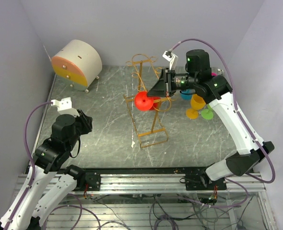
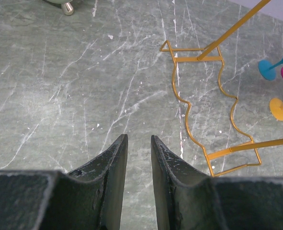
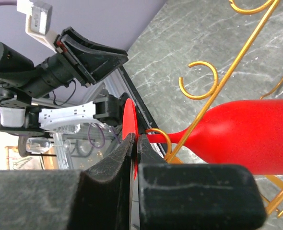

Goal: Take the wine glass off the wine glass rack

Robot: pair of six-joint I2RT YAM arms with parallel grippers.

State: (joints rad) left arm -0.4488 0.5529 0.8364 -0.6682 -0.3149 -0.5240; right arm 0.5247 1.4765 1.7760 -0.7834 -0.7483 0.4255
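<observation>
Grey marbled counter (image 1: 103, 115) under everything, with a round cream cabinet (image 1: 76, 62) at the far left and a cluster of coloured glasses (image 1: 199, 106) at the far right. Near the middle, the wine glass rack (image 2: 197, 59): thin golden wire, upright, curled hooks along the arms, rectangular base flat on the counter. Reaching in from the right, the right arm (image 1: 228, 110), jaws pressed together on the thin round foot of the wine glass (image 3: 247, 134). Off to the near left, the left arm (image 1: 64, 132), well apart from the rack, jaws apart over bare counter and holding nothing. Judged roughly a third done: grip made, lift-off not yet. Wine glass on the rack, partway up beside the upright, stem threaded through one curled hook, bowl pointing away from the right jaws. Left to do, by the look of it: draw the stem out through the hook's opening, then carry the glass clear of the wire. Solid red, opaque, smooth and slightly glossy, probably plastic; full rounded bowl, short slim stem, flat disc foot seen edge-on between the jaws.
</observation>
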